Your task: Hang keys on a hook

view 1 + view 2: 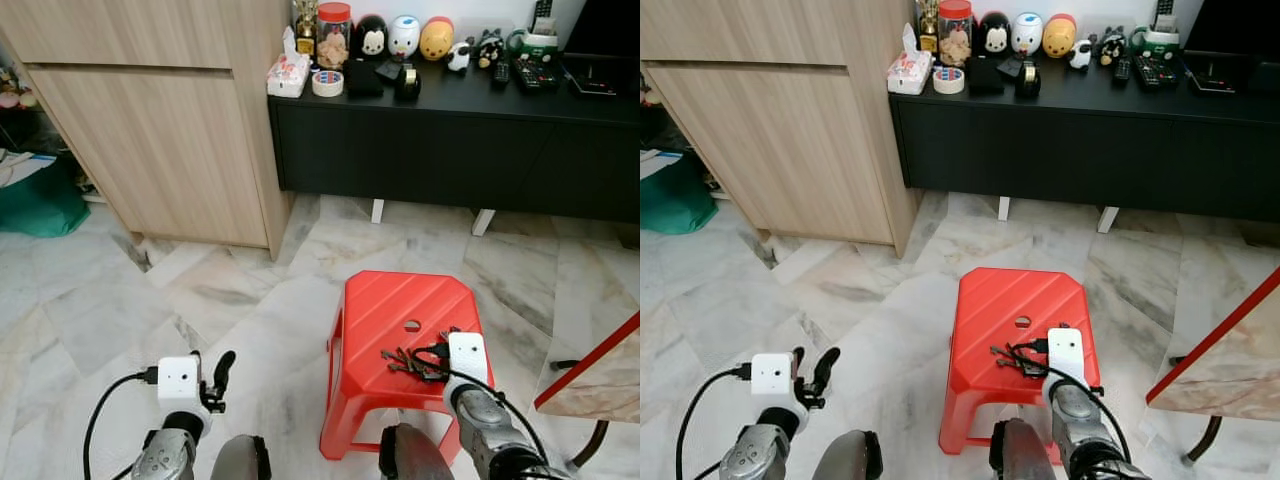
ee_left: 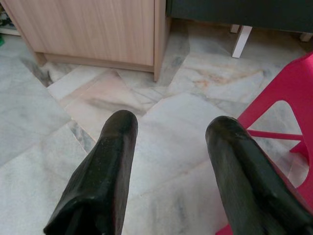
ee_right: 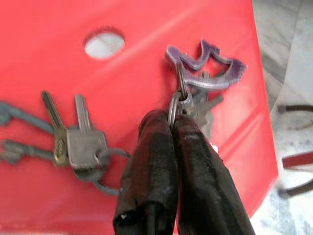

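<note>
- Red plastic, ribbed on top with a round hole in it: the stool [image 1: 405, 320] carries the keys, and the right gripper [image 3: 172, 128] is down over its near right part, its two black fingers pressed together on a key ring.
- Two bunches lie there. The one being pinched, the keys [image 3: 195, 105], hangs from a ring with a purple cut-out tag [image 3: 205, 66]; a second bunch of keys [image 3: 78, 142], with a grey metal ring, lies apart on the seat.
- To do this pick well, I judge the grip should stay on the metal ring rather than the tag, and the lift should go straight up so the other bunch is not dragged along. Whether the fingers have the ring fully or only nip its edge is hard to say, since the wrist picture is a little blurred.
- Wide head views place the stool on marble floor before a black sideboard [image 1: 450, 140] and a wooden cabinet [image 1: 160, 130]; I can make out no hook in them, so the robot will likely have to turn or walk to find one.
- From the head, the keys are just a dark tangle beside the right wrist camera; the right wrist view separates them.
- Low on the left, the left gripper [image 2: 171, 147] hangs idle over bare floor, fingers spread wide, with a stool leg at the edge.
</note>
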Robot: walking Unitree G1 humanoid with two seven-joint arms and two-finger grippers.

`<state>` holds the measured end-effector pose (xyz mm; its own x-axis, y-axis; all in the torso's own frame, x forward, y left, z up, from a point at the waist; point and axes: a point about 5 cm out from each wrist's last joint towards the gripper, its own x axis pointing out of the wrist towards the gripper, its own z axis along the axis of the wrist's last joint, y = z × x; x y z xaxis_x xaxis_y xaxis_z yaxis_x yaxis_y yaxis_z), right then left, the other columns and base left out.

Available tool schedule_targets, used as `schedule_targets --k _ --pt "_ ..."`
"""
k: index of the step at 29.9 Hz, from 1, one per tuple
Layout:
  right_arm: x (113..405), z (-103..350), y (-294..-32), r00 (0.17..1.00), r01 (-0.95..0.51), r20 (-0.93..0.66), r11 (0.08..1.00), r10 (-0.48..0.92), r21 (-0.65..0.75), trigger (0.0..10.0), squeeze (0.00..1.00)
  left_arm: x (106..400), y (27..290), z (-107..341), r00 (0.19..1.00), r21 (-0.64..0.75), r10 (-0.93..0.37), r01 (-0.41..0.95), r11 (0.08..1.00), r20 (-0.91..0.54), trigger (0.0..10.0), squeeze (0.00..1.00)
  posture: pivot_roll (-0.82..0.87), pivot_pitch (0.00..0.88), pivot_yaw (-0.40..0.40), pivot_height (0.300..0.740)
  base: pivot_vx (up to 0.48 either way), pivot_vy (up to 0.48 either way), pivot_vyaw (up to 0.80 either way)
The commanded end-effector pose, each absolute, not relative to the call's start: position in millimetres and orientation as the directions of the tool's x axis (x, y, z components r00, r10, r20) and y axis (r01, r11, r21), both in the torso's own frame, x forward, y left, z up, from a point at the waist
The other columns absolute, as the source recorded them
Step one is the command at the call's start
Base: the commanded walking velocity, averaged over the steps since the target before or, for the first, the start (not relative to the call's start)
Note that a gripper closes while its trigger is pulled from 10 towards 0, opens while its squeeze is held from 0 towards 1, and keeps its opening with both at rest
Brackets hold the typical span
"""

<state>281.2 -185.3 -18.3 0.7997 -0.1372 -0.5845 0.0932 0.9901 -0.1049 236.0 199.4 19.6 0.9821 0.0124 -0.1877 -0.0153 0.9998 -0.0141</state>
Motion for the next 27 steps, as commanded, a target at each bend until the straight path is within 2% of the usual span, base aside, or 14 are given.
schedule_targets --k 1,8,9,10,20,27 --pt "289 -11 -184 0.828 0.115 -0.544 0.990 -0.138 -0.076 0.0 0.00 235 204 16 0.980 -0.002 0.025 -0.026 1.000 -0.199 10.0 0.00 0.05 0.074 -0.014 0.618 0.000 0.000 0.00" --pt "308 16 -190 0.906 0.181 -0.384 0.983 -0.179 -0.032 0.0 0.00 238 210 14 0.978 0.007 0.050 -0.050 0.999 -0.204 10.0 0.00 0.05 0.047 -0.020 0.618 0.000 0.000 0.00" --pt "310 19 -190 0.917 0.181 -0.357 0.983 -0.177 -0.023 2.3 0.00 237 211 14 0.977 0.009 0.055 -0.054 0.998 -0.207 10.0 0.00 0.05 0.044 -0.021 0.618 0.000 0.000 0.00" --pt "313 26 -190 0.937 0.168 -0.306 0.985 -0.167 -0.021 10.0 0.00 236 213 11 0.975 0.012 0.063 -0.062 0.998 -0.215 10.0 0.00 0.04 0.034 -0.024 0.618 0.000 0.000 0.00" --pt "306 34 -195 0.968 0.179 -0.179 0.984 -0.176 0.003 10.0 0.00 228 221 2 0.963 0.039 0.125 -0.119 0.992 -0.238 10.0 0.00 0.03 0.006 -0.035 0.618 0.000 0.000 0.00" --pt "300 33 -195 0.968 0.199 -0.164 0.979 -0.189 0.043 10.0 0.00 219 219 -8 0.951 0.036 0.135 -0.130 0.991 -0.276 10.0 0.00 0.02 0.000 -0.033 0.647 0.000 0.000 0.00"
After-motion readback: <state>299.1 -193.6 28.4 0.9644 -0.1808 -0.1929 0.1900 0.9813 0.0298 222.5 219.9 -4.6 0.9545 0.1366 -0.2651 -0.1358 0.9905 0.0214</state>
